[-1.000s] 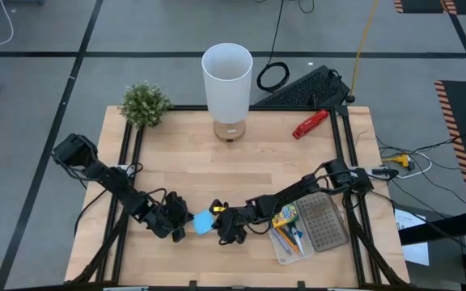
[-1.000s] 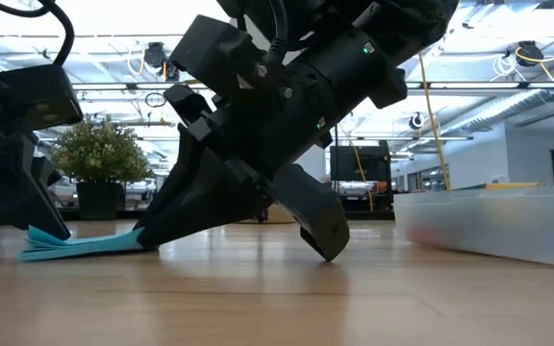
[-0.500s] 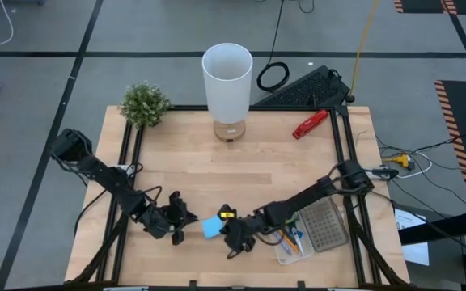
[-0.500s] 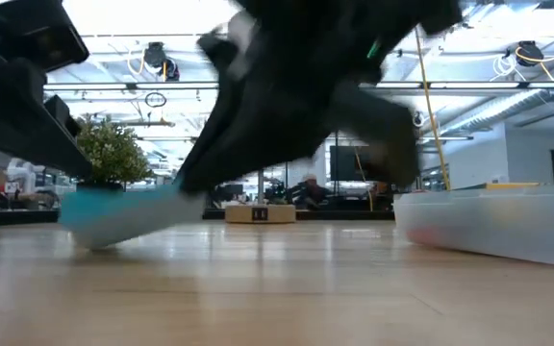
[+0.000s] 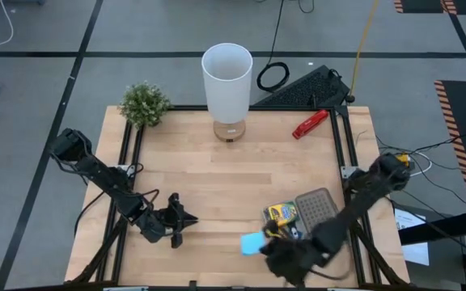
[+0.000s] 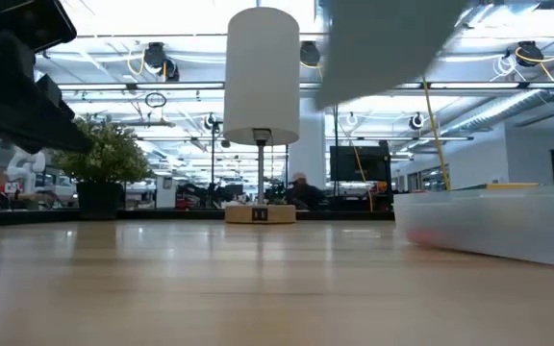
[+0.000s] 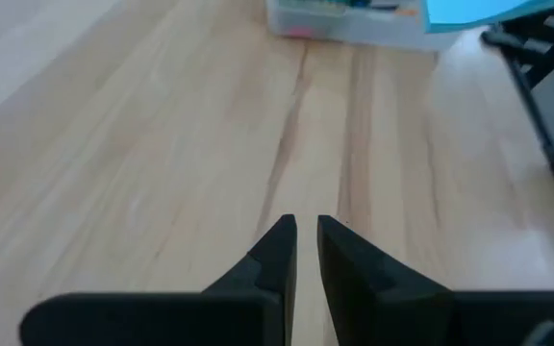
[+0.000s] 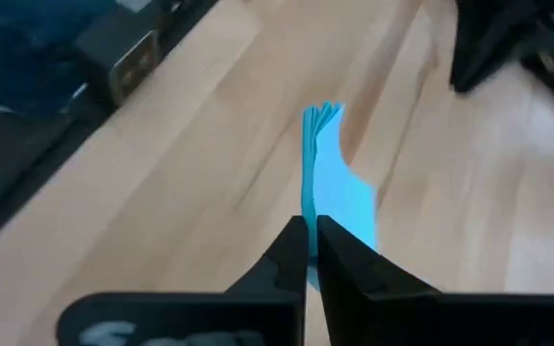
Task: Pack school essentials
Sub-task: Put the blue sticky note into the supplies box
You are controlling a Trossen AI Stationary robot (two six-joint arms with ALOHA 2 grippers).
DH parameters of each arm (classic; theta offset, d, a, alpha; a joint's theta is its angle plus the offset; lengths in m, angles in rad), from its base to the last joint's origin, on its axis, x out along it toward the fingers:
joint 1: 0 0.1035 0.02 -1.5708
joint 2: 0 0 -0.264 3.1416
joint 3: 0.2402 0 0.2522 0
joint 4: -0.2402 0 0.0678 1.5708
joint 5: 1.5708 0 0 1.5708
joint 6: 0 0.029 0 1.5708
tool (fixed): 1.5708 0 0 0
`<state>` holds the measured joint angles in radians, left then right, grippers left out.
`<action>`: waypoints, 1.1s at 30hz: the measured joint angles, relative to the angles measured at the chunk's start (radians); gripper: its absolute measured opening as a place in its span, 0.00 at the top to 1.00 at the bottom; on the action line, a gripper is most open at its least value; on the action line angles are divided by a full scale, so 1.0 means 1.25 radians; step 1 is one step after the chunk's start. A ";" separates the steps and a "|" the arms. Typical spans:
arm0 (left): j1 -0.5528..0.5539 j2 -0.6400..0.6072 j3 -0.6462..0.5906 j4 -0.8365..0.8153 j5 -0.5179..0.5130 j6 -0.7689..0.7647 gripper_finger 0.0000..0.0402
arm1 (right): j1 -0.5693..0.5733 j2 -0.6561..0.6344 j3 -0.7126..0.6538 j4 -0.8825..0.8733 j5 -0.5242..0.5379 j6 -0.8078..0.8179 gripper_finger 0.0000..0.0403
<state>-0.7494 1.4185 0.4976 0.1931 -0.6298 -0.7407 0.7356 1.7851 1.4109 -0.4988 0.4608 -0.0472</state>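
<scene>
The blue sticky-note pad [image 5: 252, 242] hangs above the near part of the table, held by my right gripper [image 5: 267, 245], which is shut on it just left of the clear box [image 6: 493, 226]. In the box lies the yellow-green crayon box [image 5: 281, 214]. The low view shows the pad [image 6: 383, 48] blurred and high over the wood. My left gripper [image 5: 183, 220] is raised over the table at the near left with its fingers [image 7: 282, 245] together and nothing between them. My right gripper pinches the pad between its two fingers at the end nearest the box [image 8: 315, 213]. The fingers come from the table's right side, pointing left. The pad is lifted clear of the table and stands on edge, its free sheets [image 8: 323, 113] fanning apart at the far end.
A white lamp [image 5: 226, 81] stands at the far middle, a small green plant [image 5: 144, 103] at the far left corner, a red tool [image 5: 310, 124] at the far right. Bare wood lies between the two grippers and across the table's middle.
My right gripper has lifted the pad off the table and carried it toward the right and near edges, up to the clear box. The pad, first lying on the wood between both grippers, now hangs clear. My left gripper has risen a little.
</scene>
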 joint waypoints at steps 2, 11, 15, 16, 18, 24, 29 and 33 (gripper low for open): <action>0.001 0.000 0.000 0.019 0.000 0.008 0.88 | 0.041 -0.019 0.000 -0.056 0.026 0.090 0.99; -0.004 0.002 0.000 0.088 -0.001 0.008 0.88 | 0.163 -0.035 -0.001 -0.278 0.092 0.523 0.99; -0.004 0.002 0.000 0.102 -0.001 0.010 0.88 | 0.173 -0.035 -0.027 -0.315 0.092 0.646 0.99; -0.002 0.002 0.000 0.103 -0.001 0.010 0.88 | 0.173 -0.035 -0.037 -0.319 0.091 0.673 0.99; -0.001 0.002 0.000 0.104 -0.001 0.011 0.88 | 0.172 -0.035 -0.063 -0.318 0.091 0.723 0.99; 0.014 0.002 0.000 0.124 -0.008 0.025 0.88 | 0.160 -0.035 -0.132 -0.315 0.040 0.796 0.99; 0.031 0.002 0.000 0.144 -0.010 0.043 0.88 | 0.161 -0.035 -0.164 -0.309 -0.014 0.794 0.95; 0.046 0.002 0.000 0.144 -0.010 0.058 0.88 | 0.169 -0.035 -0.174 -0.309 -0.016 0.761 0.92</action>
<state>-0.6921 1.4208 0.4976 0.3733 -0.6418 -0.6681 0.9464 1.7416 1.1928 -0.8852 0.4408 0.9041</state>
